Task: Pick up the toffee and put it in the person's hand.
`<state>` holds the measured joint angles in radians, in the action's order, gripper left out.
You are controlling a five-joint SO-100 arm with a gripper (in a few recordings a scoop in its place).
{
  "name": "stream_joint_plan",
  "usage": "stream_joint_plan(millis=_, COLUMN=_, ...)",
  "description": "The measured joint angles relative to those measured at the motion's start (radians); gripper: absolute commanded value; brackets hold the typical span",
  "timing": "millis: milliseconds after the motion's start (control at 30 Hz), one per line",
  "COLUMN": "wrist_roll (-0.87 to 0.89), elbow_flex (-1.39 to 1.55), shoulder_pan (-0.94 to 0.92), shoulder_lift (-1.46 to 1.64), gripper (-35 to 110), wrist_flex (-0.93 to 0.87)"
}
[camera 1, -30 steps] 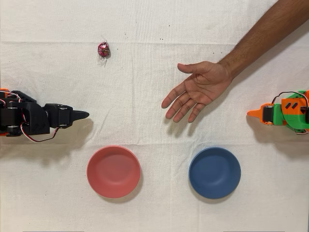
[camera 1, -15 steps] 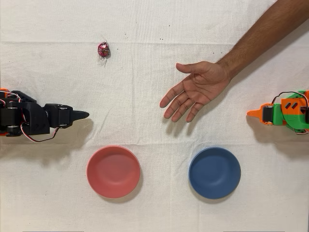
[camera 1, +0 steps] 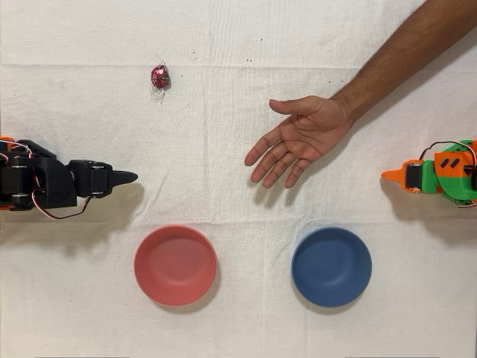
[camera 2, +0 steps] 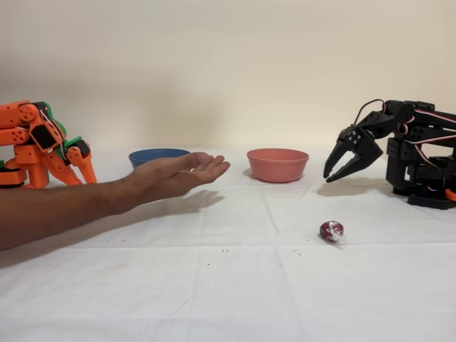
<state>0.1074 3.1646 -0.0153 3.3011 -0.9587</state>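
- The toffee [camera 1: 159, 76] lies alone on the white cloth of the worktop [camera 1: 223, 186], touching nothing, its clear twisted ends running roughly up and down the overhead view.
- The black arm's gripper [camera 2: 340, 169] hangs above the cloth in the fixed view with its two fingers shut and nothing between them.
- In the overhead view the gripper [camera 1: 125, 177] points right, and the toffee lies up-picture from its tip and slightly to the right, well apart from it.
- In the fixed view the toffee [camera 2: 331, 230] sits nearer the camera than the gripper and lower, almost directly under its line.
- The person's hand [camera 1: 294, 140] waits palm up, well to the right of the toffee in the overhead view.
- My judgement: the reach has not begun; the arm must swing sideways towards the toffee and come down onto it.
- The red bowl [camera 1: 175, 265] and blue bowl [camera 1: 331, 266] lie on the opposite side, out of that path.
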Motion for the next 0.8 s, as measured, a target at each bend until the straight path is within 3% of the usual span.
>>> stream_joint_plan(millis=800, wrist_roll=-0.051, elbow_flex=-0.060, shoulder_pan=0.000, shoulder_lift=0.000, gripper=0, wrist_flex=0.034)
